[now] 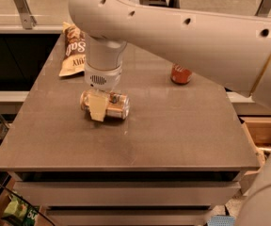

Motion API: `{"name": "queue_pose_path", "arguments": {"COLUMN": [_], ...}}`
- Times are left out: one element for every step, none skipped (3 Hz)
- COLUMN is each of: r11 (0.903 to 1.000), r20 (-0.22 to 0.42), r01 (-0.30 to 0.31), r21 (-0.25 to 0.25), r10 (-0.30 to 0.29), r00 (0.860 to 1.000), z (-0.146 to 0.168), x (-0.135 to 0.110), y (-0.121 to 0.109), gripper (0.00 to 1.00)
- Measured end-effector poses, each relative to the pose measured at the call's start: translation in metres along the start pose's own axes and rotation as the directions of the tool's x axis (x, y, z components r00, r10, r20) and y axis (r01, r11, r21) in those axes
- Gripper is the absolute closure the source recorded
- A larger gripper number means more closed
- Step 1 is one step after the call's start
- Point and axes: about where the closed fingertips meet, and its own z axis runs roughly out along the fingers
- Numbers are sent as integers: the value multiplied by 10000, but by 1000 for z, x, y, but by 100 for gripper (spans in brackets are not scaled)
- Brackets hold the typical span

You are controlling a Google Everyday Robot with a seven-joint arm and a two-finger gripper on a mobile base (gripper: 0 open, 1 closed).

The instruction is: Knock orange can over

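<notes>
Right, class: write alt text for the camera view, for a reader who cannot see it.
The orange can lies on its side on a grey table, the gripper right over it. A red can stands behind; a snack bag lies far left.

1. Brown-and-white snack bag (73,51) lying flat at far left of grey table (173,135), just behind the gripper (100,106) hanging mid-table.
2. Red can (180,73) upright near far-right edge, well apart from bag.
3. Green package (18,211) below, lower left.
</notes>
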Motion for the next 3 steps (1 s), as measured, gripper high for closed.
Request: {"name": "queue_pose_path", "arguments": {"r11": [10000, 10000, 10000], "r20": [-86, -86, -81], "r01": [24, 25, 30], "r21": [-59, -58, -45], "r10": [-25, -25, -30], "r00": [10000, 10000, 10000], "z": [0, 0, -1], "x": [0, -1, 0], "y": [-1, -1, 0], "gripper": [100, 84, 60]}}
